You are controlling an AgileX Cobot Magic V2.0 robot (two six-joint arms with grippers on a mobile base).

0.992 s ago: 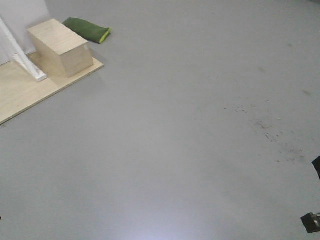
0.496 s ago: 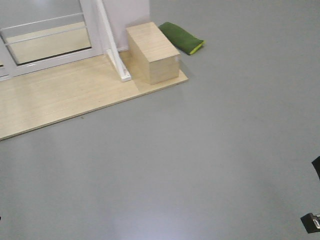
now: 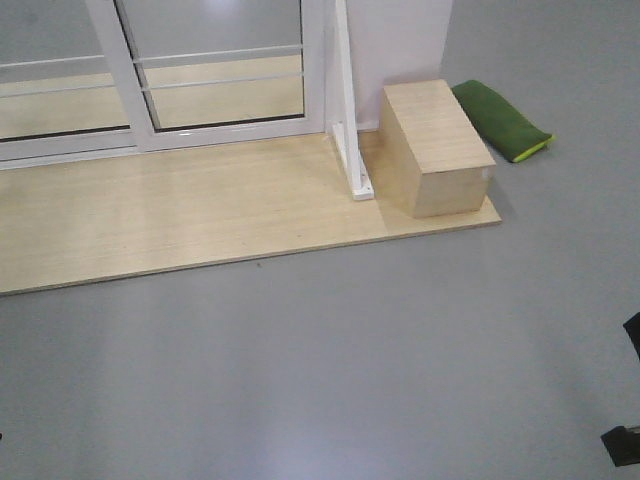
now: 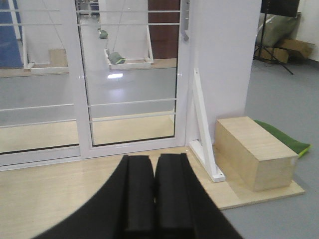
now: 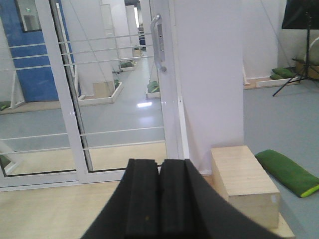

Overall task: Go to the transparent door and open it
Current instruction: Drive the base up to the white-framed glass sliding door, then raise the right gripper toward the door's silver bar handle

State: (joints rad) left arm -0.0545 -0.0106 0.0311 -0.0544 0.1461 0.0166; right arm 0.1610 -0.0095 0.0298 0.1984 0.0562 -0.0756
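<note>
The transparent door (image 5: 119, 99) stands upright, handle (image 5: 156, 40) vertical at its right edge; left claw (image 4: 154, 196) and right claw (image 5: 159, 199) pressed together.

Grey floor (image 3: 400, 350) — plywood platform (image 3: 200, 220) and green cushion (image 3: 500, 120) lying on it.

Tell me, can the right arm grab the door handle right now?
Probably not yet. The handle sits far ahead of the shut right gripper, with wooden platform between. Nothing blocks it.

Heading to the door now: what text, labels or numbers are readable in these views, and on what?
None can be read in any view.
The white sticker on the wooden box: too small to read.
The lock plate on the transparent door: no legible marking.
</note>
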